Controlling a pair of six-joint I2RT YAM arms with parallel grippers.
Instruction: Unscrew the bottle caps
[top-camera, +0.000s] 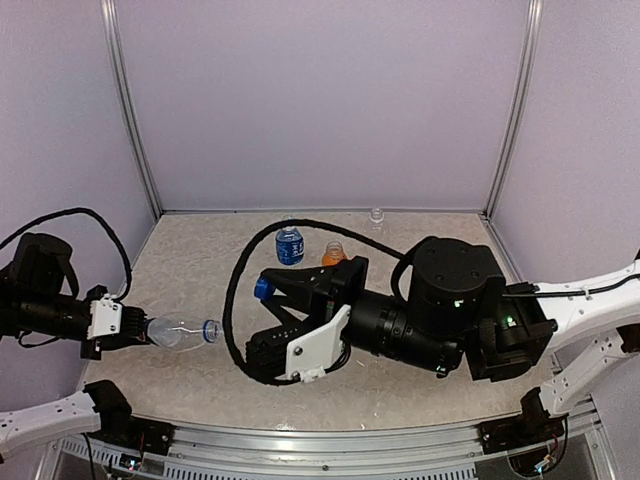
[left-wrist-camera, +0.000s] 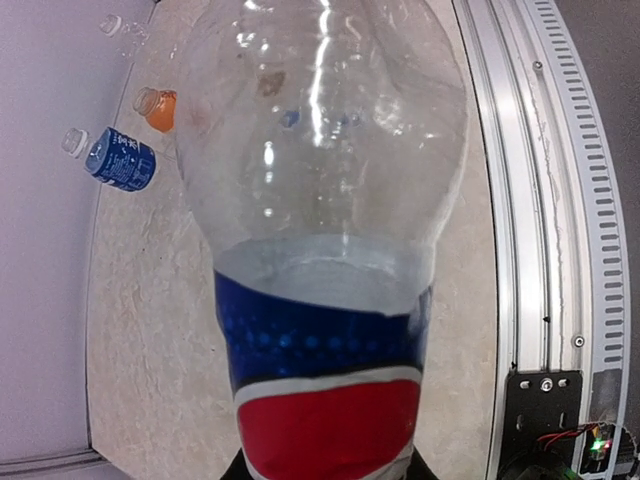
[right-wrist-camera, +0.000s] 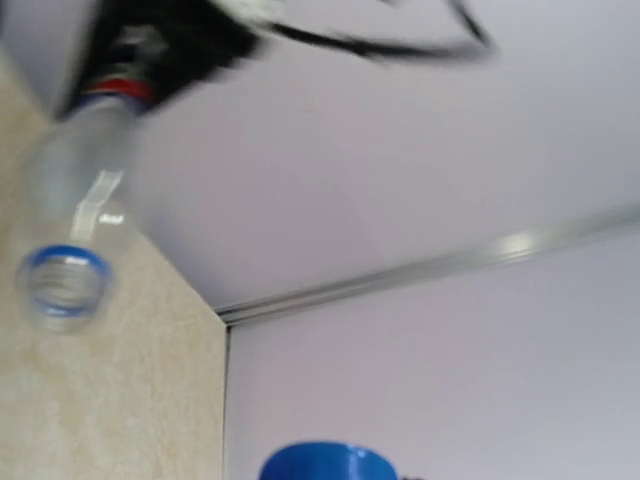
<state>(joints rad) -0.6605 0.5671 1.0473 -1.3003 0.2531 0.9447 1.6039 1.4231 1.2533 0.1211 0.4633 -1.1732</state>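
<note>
Clear bottle (left-wrist-camera: 320, 190) hides fingers of left hand (top-camera: 143, 331); blue cap (right-wrist-camera: 325, 463) cropped.

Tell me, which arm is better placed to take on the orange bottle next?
Probably right. The right gripper, shut on only the blue cap, sits close to the orange bottle; the left gripper, far to the left, is shut on the opened bottle.

Light was soft and even, with faint shadows on the table (top-camera: 190, 265). White glare streaked the clear bottle (left-wrist-camera: 320, 120). The right wrist view was smeared with blur, blue cap (right-wrist-camera: 325, 462) excepted.
</note>
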